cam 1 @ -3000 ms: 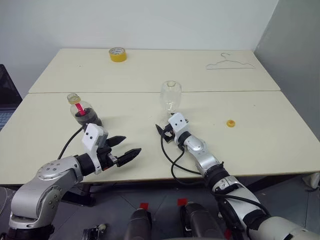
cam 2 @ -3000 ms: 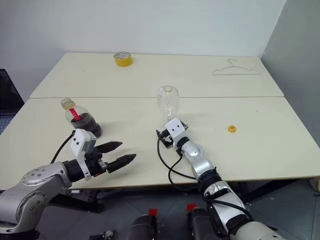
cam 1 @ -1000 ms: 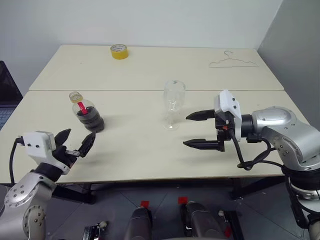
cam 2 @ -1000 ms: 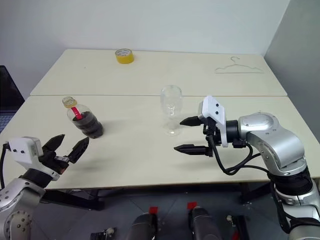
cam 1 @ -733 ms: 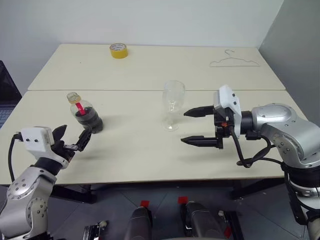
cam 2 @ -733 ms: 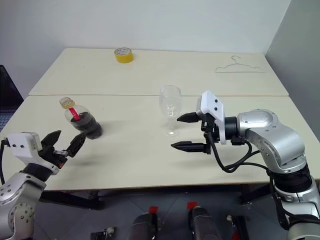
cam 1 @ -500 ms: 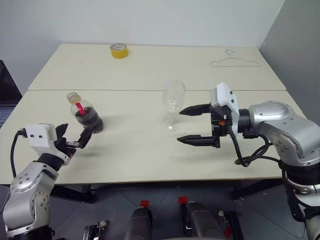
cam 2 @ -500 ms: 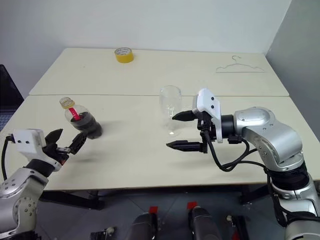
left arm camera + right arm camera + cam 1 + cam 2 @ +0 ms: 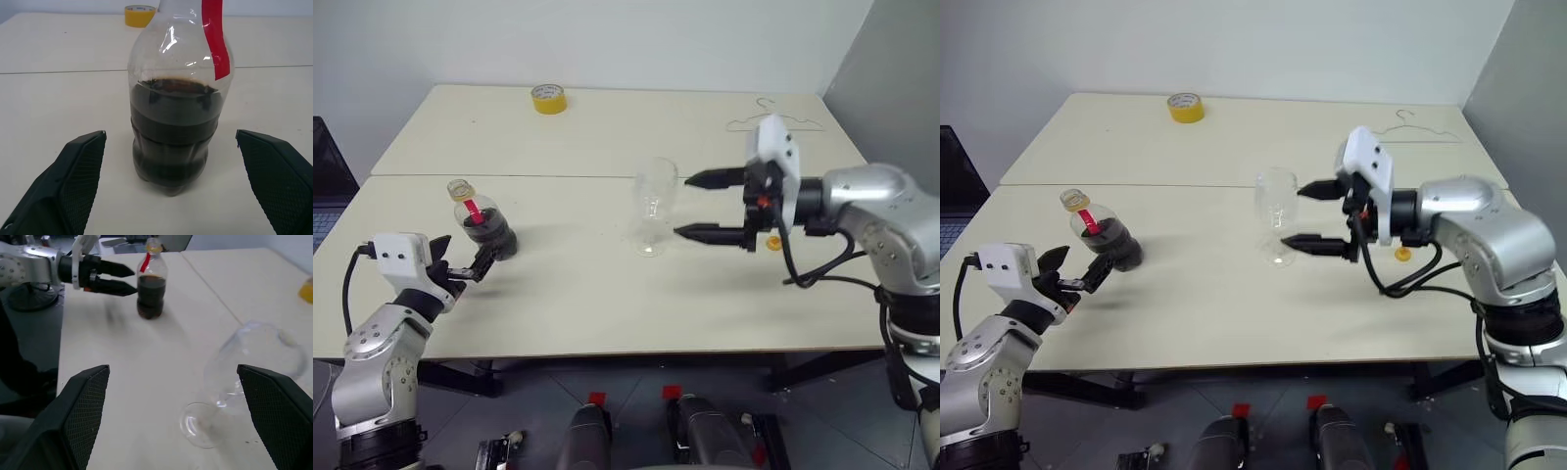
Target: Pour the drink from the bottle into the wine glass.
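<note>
Two grippers are spread wide in the left eye view and neither one holds anything: the left gripper (image 9: 460, 266) waits near the table's front edge with the bottle (image 9: 485, 221) just beyond it at about 1 o'clock, and the right gripper (image 9: 697, 207) hangs level, its tips pointing at the wine glass (image 9: 652, 206) at its 9 o'clock, close but apart. A yellow cap (image 9: 773, 242) lies on the table (image 9: 587, 294) at 3 o'clock from the glass, partly behind the right gripper, so the bottle seems already uncapped. The tape roll (image 9: 548, 98) sits far back, and a wire hanger (image 9: 773, 122) lies at the back right. In the right eye view the same layout is seen; the glass foot (image 9: 1277, 259) stands free and the lower finger of the right gripper is near it. In the left wrist view the bottle stands upright between the two black fingers (image 9: 73, 176), not touched, and the drink (image 9: 173, 132) fills about the lower half. In the right wrist view the glass appears at about 3 o'clock beside the open fingers. I think the risk is in the approach: the glass is light and tall, so a finger bumping the bowl or stem could tip it, and squeezing the soft open bottle too hard could spill drink before the pour.
</note>
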Robot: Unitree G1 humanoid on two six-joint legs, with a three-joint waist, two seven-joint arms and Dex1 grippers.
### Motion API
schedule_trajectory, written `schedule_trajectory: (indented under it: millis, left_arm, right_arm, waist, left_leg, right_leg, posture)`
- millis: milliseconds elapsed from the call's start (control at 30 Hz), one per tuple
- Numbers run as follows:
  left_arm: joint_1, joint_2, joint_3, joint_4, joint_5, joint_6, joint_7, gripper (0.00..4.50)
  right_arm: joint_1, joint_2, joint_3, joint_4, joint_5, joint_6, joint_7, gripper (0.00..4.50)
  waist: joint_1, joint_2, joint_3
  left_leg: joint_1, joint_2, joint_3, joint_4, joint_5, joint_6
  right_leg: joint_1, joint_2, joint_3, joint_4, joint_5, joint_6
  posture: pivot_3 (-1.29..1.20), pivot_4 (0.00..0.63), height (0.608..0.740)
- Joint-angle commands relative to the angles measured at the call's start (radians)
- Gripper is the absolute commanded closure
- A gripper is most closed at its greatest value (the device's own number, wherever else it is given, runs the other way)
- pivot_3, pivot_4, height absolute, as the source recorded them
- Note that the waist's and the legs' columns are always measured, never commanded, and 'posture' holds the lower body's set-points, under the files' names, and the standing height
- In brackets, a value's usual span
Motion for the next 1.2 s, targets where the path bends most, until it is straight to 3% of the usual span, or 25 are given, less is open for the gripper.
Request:
schedule_trajectory:
  millis: [33,800,1200]
  left_arm:
    - [-0.024,0.019,0.004,-0.001,0.009,-0.029,-0.004,0.0]
    - [-0.169,0.0,-0.064,0.186,0.041,-0.128,-0.036,0.0]
    - [-0.273,-0.008,-0.111,0.395,0.093,-0.257,-0.053,0.0]
  right_arm:
    - [-0.054,-0.01,-0.051,0.0,0.024,-0.012,-0.001,0.04]
    - [-0.121,-0.04,-0.004,0.042,0.035,-0.032,0.07,0.04]
    - [-0.118,-0.031,0.01,0.034,0.041,-0.028,0.067,0.04]
  waist:
    - [0.0,0.0,0.0]
    - [0.001,0.0,0.0]
    - [0.002,0.0,0.0]
  left_leg:
    - [0.0,0.0,0.0,0.0,0.0,0.0]
    - [0.0,0.0,0.001,0.001,0.0,0.0]
    - [0.0,0.0,0.0,0.002,0.0,0.0]
  right_leg:
    - [0.0,0.0,0.0,0.0,0.0,0.0]
    - [0.0,0.0,0.001,0.001,0.002,0.003]
    - [0.0,0.0,0.001,0.002,0.004,0.006]
  posture:
    - [0.0,0.15,0.74]
    - [0.0,0.15,0.74]
    - [0.0,0.15,0.74]
